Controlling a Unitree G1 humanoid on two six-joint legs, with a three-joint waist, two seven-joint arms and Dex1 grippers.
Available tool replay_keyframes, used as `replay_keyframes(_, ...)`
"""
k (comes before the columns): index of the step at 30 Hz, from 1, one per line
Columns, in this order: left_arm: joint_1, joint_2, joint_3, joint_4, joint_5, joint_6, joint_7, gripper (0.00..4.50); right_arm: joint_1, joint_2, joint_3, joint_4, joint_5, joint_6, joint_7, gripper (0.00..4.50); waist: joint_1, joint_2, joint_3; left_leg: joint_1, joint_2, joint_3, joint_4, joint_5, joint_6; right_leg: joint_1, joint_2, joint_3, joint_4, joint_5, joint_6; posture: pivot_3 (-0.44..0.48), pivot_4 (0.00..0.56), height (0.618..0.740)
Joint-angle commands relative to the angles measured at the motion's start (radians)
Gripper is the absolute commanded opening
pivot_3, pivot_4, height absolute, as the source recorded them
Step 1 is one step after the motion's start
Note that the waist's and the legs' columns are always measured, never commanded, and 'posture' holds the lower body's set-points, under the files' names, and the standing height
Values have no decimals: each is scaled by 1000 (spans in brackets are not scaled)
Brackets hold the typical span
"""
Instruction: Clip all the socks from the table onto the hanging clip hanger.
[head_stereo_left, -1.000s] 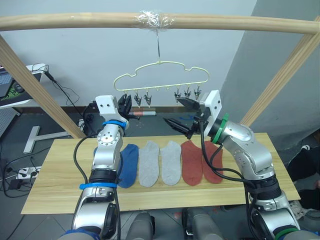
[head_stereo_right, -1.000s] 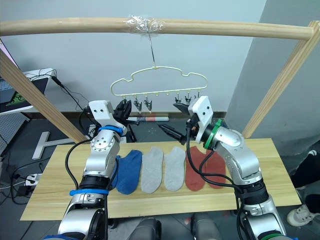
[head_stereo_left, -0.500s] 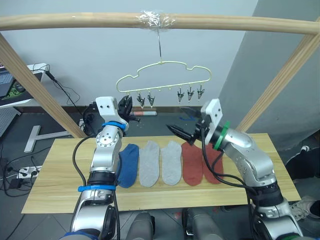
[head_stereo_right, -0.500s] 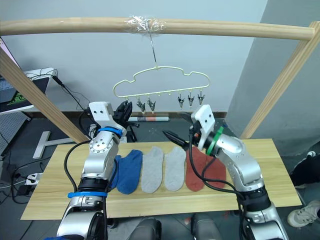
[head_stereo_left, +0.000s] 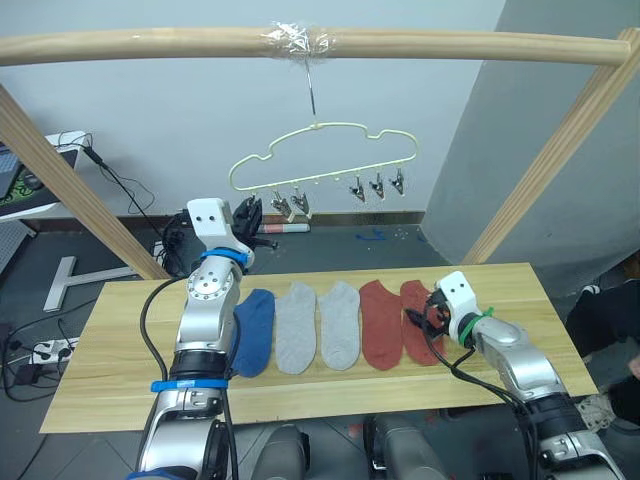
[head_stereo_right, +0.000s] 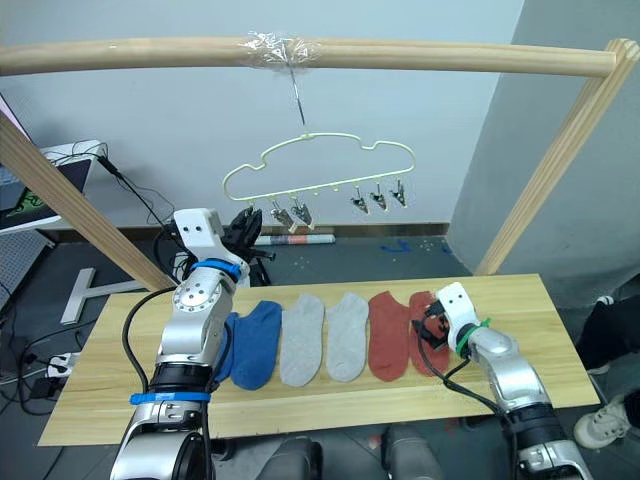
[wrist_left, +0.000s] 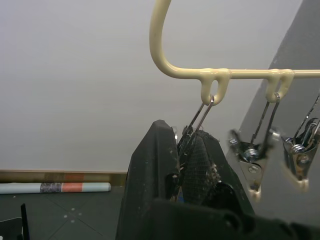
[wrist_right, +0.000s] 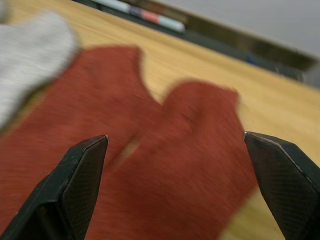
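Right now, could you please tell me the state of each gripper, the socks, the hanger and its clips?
Left gripper: raised at the hanger, shut on the end clip.
Right gripper: open, low over the rust socks.
Socks: lying flat in a row on the table, none clipped.
Hanger: hanging by its hook from the wooden bar.
Other clips: hanging empty.

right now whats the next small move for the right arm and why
Probably lower the open right gripper onto the outer red sock and close. Its fingers straddle that sock just above the table, while the left gripper is shut on a clip of the hanger.
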Motion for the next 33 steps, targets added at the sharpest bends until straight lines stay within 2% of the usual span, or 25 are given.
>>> replay_keyframes(1, 4, -1, 2, -31, -5, 4, 2, 232, -44, 14, -24, 82, -7, -38, -12, 4500, 1, 0, 0, 0, 0, 0, 0, 0, 0, 0, 0, 0, 0, 0, 0, -21, 191, 740)
replay_keyframes(6, 4, 3, 3, -35, -5, 9, -1, 232, -102, 27, -25, 221, -30, -100, -13, 4500, 1, 0, 0, -1, 0, 0, 0, 0, 0, 0, 0, 0, 0, 0, 0, -12, 192, 740)
replay_keyframes(15, 9, 8, 5, -44, 1, 12, 1, 232, -120, 47, 9, 320, -66, -135, 16, 4500, 1, 0, 0, 0, 0, -1, 0, 0, 0, 0, 0, 0, 0, 0, 0, -4, 196, 740)
replay_keyframes(19, 7, 7, 6, -39, 1, 13, 1, 232, -121, 59, 7, 329, -58, -124, 43, 3653, 1, 0, 0, 0, 0, -1, 0, 0, 0, 0, 0, 0, 0, 0, 0, -4, 196, 740)
replay_keyframes(24, -1, 12, 8, -35, 1, 11, -1, 232, -95, 20, 38, 384, -115, -186, 53, 1964, 2, 0, 0, 1, 0, -1, 0, 0, 0, 1, 0, 0, 0, 0, 0, -3, 195, 740)
replay_keyframes(29, 10, 9, 17, -46, -24, 34, -13, 232, -63, -17, 38, 368, -129, -228, 83, 185, 3, 0, 0, 1, 0, -1, 0, 0, 0, 2, 0, 0, 0, 0, 0, -5, 195, 740)
replay_keyframes(30, 14, 9, 21, -52, -36, 43, -20, 232, -55, -29, 42, 354, -134, -239, 93, 14, 4, 0, 0, 1, 0, -1, 0, 0, 0, 2, 0, 0, 0, 0, 0, -5, 195, 740)
replay_keyframes(33, 26, 5, 47, -86, -121, 97, -71, 232, -27, -76, 50, 278, -135, -261, 146, 14, 4, 0, 0, 1, 0, -1, 0, 0, 0, 2, 0, 0, 0, 0, 0, -5, 194, 740)
